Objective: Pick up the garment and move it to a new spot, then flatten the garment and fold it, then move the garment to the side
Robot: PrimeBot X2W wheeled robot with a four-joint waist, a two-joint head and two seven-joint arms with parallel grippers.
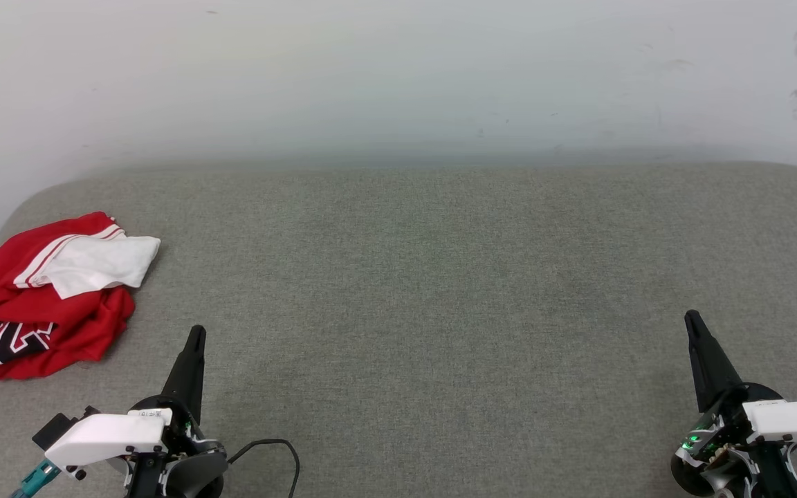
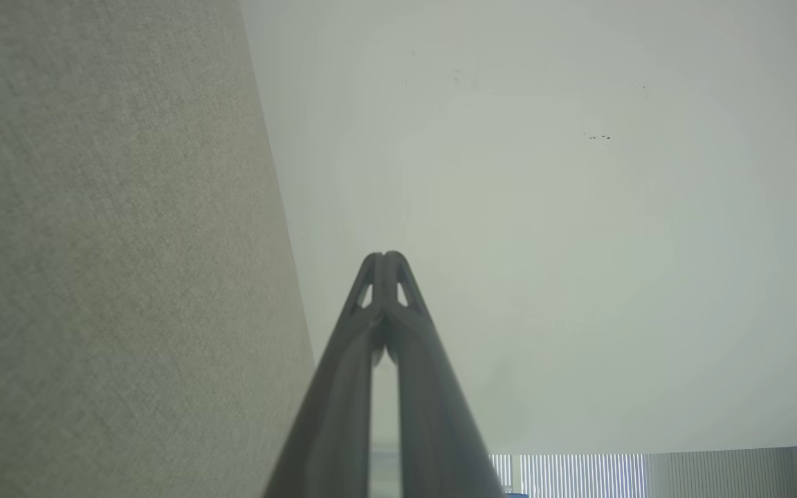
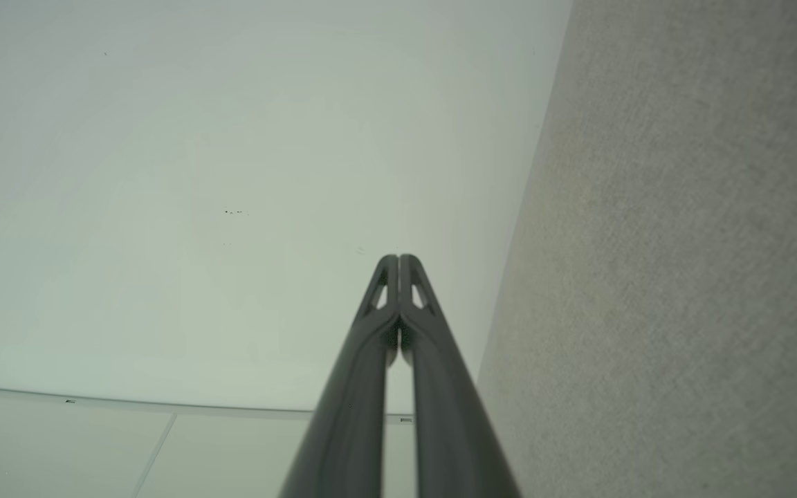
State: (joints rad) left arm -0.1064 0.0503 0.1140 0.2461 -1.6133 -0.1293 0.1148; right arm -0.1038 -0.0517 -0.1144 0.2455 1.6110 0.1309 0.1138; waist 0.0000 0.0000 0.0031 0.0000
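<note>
Grey fabric-covered tabletop (image 1: 426, 311) set against a white wall (image 1: 398, 69). The garment (image 1: 73, 321) lies crumpled at the far left edge, red with a white sleeve uppermost, ahead and to the left of the left gripper (image 1: 196, 332) and clear of it. That gripper's jaws are clenched on nothing. Right gripper (image 1: 690, 317), far right: jaws clenched, empty, well apart from the garment.

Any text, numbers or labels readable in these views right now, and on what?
Crumpled red jersey with a white sleeve: black, white-outlined characters, folded over and cut off, not readable.
Small white sticker on the wrist housing of the left claw: too small to read.
No other text to be made out.
</note>
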